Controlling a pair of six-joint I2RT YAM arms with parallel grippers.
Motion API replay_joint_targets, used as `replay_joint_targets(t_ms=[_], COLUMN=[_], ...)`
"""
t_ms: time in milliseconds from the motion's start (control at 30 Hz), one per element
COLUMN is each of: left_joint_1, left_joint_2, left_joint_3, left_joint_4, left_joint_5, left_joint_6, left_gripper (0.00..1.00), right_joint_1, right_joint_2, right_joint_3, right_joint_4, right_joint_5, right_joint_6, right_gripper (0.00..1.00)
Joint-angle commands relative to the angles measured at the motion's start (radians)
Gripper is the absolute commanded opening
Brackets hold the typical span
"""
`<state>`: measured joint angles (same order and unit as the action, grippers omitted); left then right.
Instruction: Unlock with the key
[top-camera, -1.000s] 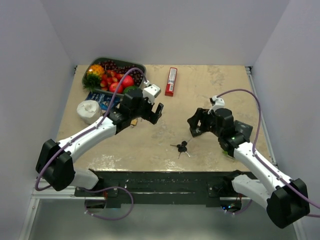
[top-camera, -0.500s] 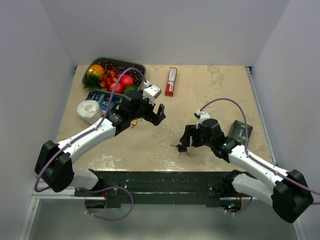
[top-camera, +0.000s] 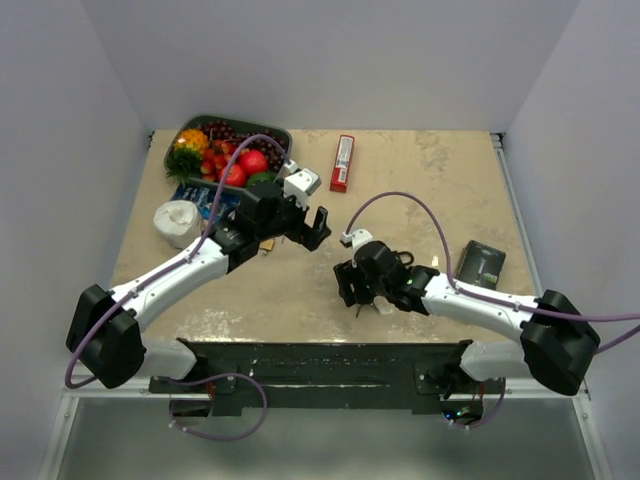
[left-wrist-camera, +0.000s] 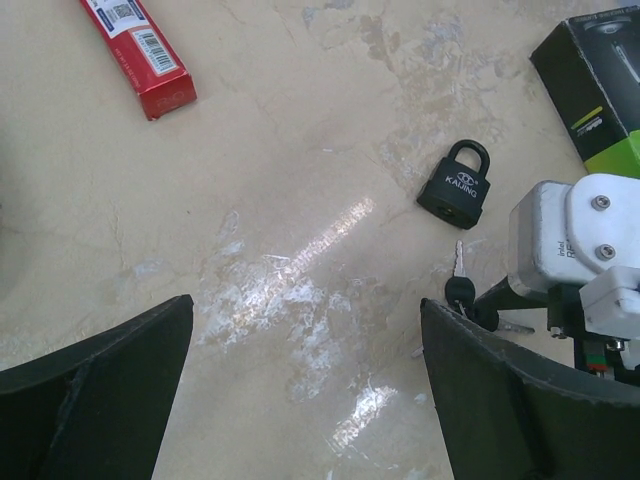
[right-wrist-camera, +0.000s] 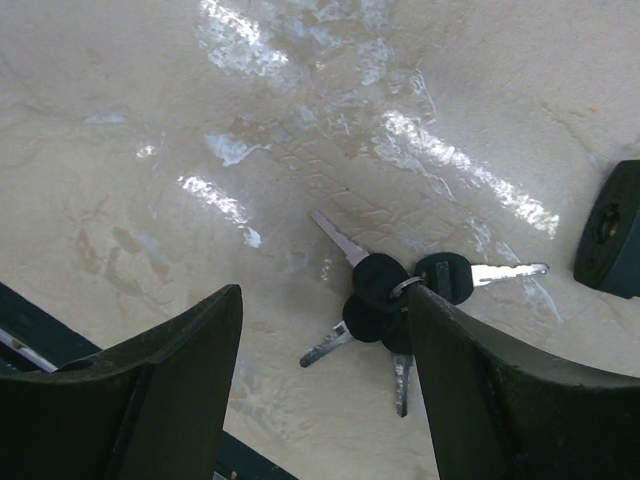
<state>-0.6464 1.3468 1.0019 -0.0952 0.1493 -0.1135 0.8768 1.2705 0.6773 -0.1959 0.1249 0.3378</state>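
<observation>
Pickup step: my right gripper (right-wrist-camera: 325, 300) hangs spread and empty over the key (right-wrist-camera: 390, 295), flat on the table (right-wrist-camera: 150, 150) toward 3 o'clock of the gap, left gripper (left-wrist-camera: 305, 330) likewise wide; next I centre, descend, pinch one black head.

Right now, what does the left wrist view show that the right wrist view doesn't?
Left wrist only: the red box, the black box, the whole padlock with its shackle, and the right arm's white wrist housing. Right wrist only: all the keys, blades fanned out, lying between the fingers of the open right tool. Both: the keys, partly hidden in the left wrist view, the padlock, just a corner in the right wrist view, and the table.
</observation>
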Motion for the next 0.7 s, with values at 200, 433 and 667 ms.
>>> replay_joint_targets(t_ms=[200, 433, 667], left_joint_1=[0.008, 0.037, 0.044], left_joint_2=[-0.054, -0.061, -0.061], left_joint_3=[0.012, 0.010, 0.014], left_joint_4=[0.015, 0.014, 0.008], left_joint_5=[-0.016, -0.011, -0.008], left_joint_6=[-0.035, -0.067, -0.069], left_gripper=[0.99, 0.99, 0.99], right_joint_1=[0.028, 0.054, 0.065], right_joint_2=[0.053, 0.145, 0.191], right_joint_3=[0.074, 0.110, 0.130], right_joint_4=[-0.057, -0.080, -0.123], right_joint_5=[0.117, 0.130, 0.192], right_joint_6=[-0.036, -0.008, 0.044], right_gripper=[0.68, 0.65, 0.60])
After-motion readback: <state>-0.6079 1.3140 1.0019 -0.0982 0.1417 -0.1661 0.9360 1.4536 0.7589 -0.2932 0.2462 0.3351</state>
